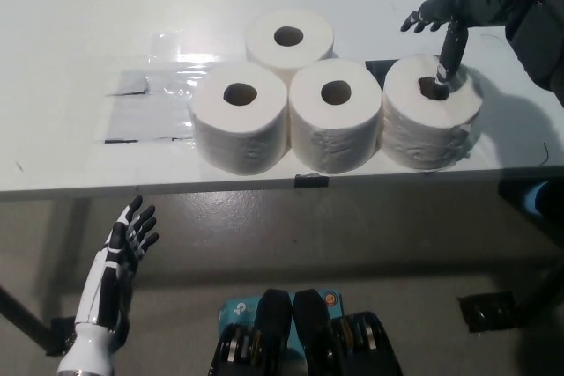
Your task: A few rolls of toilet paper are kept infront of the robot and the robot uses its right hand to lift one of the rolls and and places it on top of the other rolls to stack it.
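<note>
Nearest the camera, the white left hand [123, 244] hangs below the table edge at lower left, fingers spread, holding nothing. Past it is the white table [70, 6], with four toilet paper rolls standing on end. Three sit in a row near the front edge, touching: the left roll [240, 128], the middle roll [336, 126] and the right roll [433, 122]. The back roll [289, 41] is tucked behind the first two. A clear plastic sheet [145, 94] lies flat, left of the rolls. The black right hand [458, 19] is over the right roll, one finger poked down into its core hole, the others splayed, not gripping. No writing readable on the rolls.
</note>
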{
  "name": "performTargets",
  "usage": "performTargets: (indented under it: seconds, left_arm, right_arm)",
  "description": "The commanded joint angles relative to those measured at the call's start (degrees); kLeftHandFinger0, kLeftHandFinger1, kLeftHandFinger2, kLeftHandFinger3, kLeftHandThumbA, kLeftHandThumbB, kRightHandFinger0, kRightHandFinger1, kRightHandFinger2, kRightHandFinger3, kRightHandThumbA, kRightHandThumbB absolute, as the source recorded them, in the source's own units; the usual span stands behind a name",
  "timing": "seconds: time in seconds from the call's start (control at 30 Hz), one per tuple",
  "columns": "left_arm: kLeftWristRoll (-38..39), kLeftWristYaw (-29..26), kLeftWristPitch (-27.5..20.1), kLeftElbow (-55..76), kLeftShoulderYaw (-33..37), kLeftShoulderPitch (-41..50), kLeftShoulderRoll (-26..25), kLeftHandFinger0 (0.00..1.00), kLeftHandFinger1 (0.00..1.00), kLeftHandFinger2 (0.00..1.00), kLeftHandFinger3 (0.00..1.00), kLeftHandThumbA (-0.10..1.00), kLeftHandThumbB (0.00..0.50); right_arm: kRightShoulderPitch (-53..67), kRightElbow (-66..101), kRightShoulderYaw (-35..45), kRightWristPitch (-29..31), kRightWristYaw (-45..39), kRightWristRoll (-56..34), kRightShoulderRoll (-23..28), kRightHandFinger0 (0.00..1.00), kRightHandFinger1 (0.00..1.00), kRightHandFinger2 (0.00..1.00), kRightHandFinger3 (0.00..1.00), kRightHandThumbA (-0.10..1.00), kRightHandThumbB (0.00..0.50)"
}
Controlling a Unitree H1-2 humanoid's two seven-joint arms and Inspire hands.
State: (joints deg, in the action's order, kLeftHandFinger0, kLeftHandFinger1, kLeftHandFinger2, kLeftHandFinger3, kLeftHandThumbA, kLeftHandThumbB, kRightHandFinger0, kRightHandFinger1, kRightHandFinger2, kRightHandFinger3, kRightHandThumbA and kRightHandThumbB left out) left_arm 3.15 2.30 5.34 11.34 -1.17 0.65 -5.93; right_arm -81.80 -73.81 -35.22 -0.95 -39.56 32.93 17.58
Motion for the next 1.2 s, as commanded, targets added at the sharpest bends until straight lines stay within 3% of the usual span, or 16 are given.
performTargets:
  seconds: [0.0,0.2,0.27,0.57,0.63,0.77,0.8,0.87,0.9,0.93,0.97,1.0,1.03,1.1,1.13,1.17]
  left_arm:
    - [0.2,0.6,-0.9,1.7,-0.1,-0.6,-0.4,1.00,1.00,1.00,1.00,1.00,0.160]
    - [0.7,0.7,-0.8,1.8,-0.3,-1.1,-0.5,1.00,1.00,1.00,1.00,1.00,0.161]
    - [0.5,0.6,-0.8,1.7,-0.4,-1.1,-0.5,1.00,1.00,1.00,1.00,1.00,0.175]
    - [0.5,0.7,-0.5,2.0,-0.3,-1.1,-0.6,1.00,1.00,1.00,1.00,1.00,0.148]
    - [0.6,0.6,-0.8,1.9,-0.2,-0.9,-0.3,1.00,1.00,1.00,1.00,1.00,0.153]
    - [0.5,0.7,-0.2,2.3,0.0,-0.9,-0.3,1.00,1.00,1.00,1.00,1.00,0.174]
    - [0.3,0.6,-0.5,2.2,0.0,-0.9,-0.3,1.00,1.00,1.00,1.00,1.00,0.174]
    - [0.4,0.5,-0.4,2.2,-0.1,-1.0,-0.2,1.00,1.00,1.00,1.00,1.00,0.185]
    - [0.7,0.6,-0.7,2.1,-0.2,-1.1,-0.3,1.00,1.00,1.00,1.00,1.00,0.168]
    - [0.8,0.6,-0.6,2.2,-0.2,-1.3,-0.3,1.00,1.00,1.00,1.00,1.00,0.163]
    - [0.6,0.6,-0.5,2.3,-0.2,-1.2,-0.4,1.00,1.00,1.00,1.00,1.00,0.160]
    - [0.5,0.6,-0.4,2.4,-0.2,-1.2,-0.5,1.00,1.00,1.00,1.00,1.00,0.170]
    - [0.6,0.6,-0.4,2.4,-0.3,-1.2,-0.4,1.00,1.00,1.00,1.00,1.00,0.172]
    - [0.5,0.5,-0.6,2.4,-0.4,-1.4,-0.5,1.00,1.00,1.00,1.00,1.00,0.191]
    - [0.5,0.5,-0.7,2.3,-0.4,-1.4,-0.5,1.00,1.00,1.00,1.00,1.00,0.191]
    - [0.8,0.7,-0.3,2.4,-0.6,-1.5,-0.7,1.00,1.00,1.00,1.00,1.00,0.208]
  right_arm:
    - [-3.1,0.0,1.3,-1.2,1.6,-0.4,0.0,1.00,1.00,1.00,1.00,1.00,0.438]
    - [-2.9,-0.9,1.1,-1.8,1.5,0.0,-0.8,1.00,1.00,1.00,1.00,1.00,0.441]
    - [-2.7,-1.6,0.5,-0.3,2.0,0.5,-1.1,1.00,1.00,1.00,1.00,1.00,0.404]
    - [-1.1,-4.6,-0.4,1.5,3.4,1.1,-2.9,1.00,1.00,1.00,1.00,1.00,0.368]
    - [-0.5,-5.6,-1.5,1.9,3.0,1.9,-3.4,1.00,1.00,1.00,1.00,1.00,0.334]
    - [1.1,-6.7,-2.3,-0.8,4.7,2.6,-4.6,1.00,1.00,1.00,1.00,1.00,0.358]
    - [2.6,-7.1,-3.2,-1.6,7.6,3.7,-5.0,1.00,1.00,1.00,1.00,0.86,0.415]
    - [3.4,-7.3,-4.4,-1.9,9.4,4.8,-5.1,1.00,1.00,1.00,1.00,0.78,0.421]
    - [4.1,-7.8,-4.9,-4.4,10.8,5.4,-5.6,1.00,1.00,1.00,1.00,0.63,0.439]
    - [4.5,-7.9,-6.3,-4.6,11.9,6.6,-5.7,1.00,1.00,1.00,1.00,0.54,0.410]
    - [5.0,-8.1,-7.7,-4.5,12.8,7.7,-5.8,0.89,0.98,1.00,1.00,0.45,0.377]
    - [5.6,-8.4,-8.9,-4.8,13.4,8.5,-5.8,0.67,0.82,0.95,1.00,0.33,0.349]
    - [5.9,-8.6,-9.0,-5.3,13.4,8.1,-5.8,0.61,0.78,0.92,1.00,0.29,0.345]
    - [6.5,-8.7,-8.7,-6.7,15.6,7.3,-5.8,0.30,0.49,0.69,1.00,0.09,0.315]
    - [7.2,-8.5,-8.4,-6.2,18.0,7.1,-5.7,0.27,0.45,0.65,1.00,0.08,0.320]
    - [8.0,-8.1,-8.4,-4.7,22.6,7.3,-5.5,0.74,0.92,1.00,1.00,0.21,0.292]
